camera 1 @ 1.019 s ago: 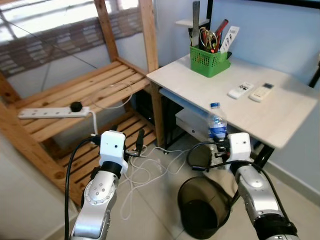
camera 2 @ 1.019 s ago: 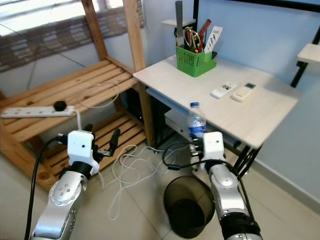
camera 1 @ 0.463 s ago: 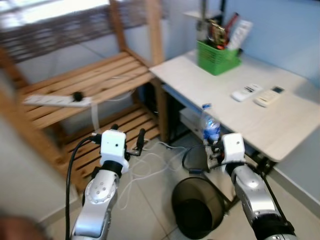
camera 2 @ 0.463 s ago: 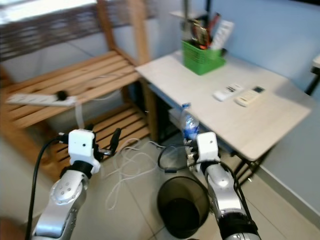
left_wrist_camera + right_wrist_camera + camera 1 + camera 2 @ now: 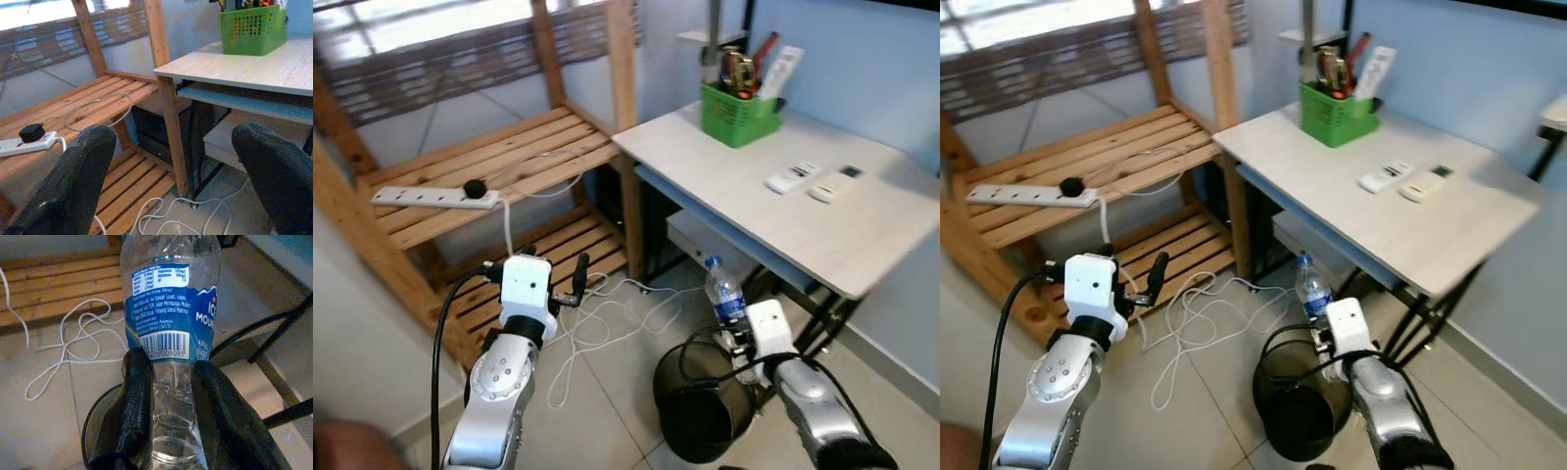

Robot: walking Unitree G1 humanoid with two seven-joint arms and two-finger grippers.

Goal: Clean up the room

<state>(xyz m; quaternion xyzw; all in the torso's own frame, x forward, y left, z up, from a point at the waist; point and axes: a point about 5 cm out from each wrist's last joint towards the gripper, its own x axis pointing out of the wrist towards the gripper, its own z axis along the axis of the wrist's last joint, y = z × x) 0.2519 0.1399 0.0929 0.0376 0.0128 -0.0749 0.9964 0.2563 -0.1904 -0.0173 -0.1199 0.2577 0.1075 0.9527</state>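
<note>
While right gripper pinches water bottle over bin, drop is pending; left gripper gapes empty.

You had the clear plastic bottle, blue label & cap, upright in the right gripper, fingers clamped on its lower body, directly above the black bin.

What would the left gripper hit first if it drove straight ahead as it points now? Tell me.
Probably the wooden post of the slatted shelf, beside the white table. The open left gripper points at it, though depth is unclear.
</note>
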